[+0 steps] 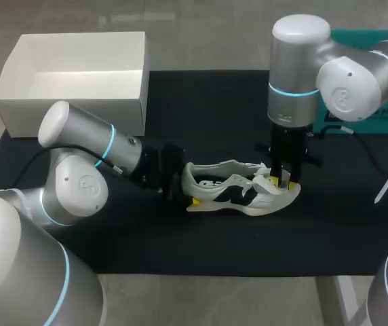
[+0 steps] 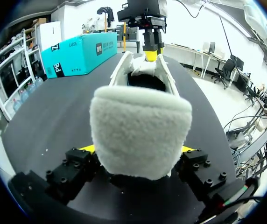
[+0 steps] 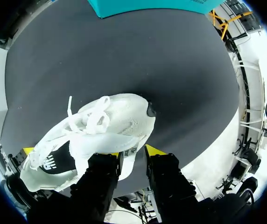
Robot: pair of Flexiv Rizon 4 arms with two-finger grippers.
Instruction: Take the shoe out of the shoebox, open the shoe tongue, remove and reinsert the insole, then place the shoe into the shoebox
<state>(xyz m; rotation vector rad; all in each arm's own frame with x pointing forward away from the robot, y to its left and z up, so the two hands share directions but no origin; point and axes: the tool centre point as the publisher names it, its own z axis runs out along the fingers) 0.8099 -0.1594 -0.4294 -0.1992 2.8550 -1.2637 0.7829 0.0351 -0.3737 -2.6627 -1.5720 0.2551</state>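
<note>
A: Where's the shoe [image 1: 238, 192]?
B: On the black mat [image 1: 201, 115], outside the shoebox [image 1: 72, 112]. My left gripper [image 1: 188, 191] clamps its heel from both sides; right gripper [image 1: 280, 178] above pinches the tongue [image 3: 128, 161], fingers nearly closed.

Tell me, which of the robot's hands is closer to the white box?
Left. The left hand holds the shoe by its heel, on the side toward the white box; the right hand is at the shoe's front end, farther away.
</note>
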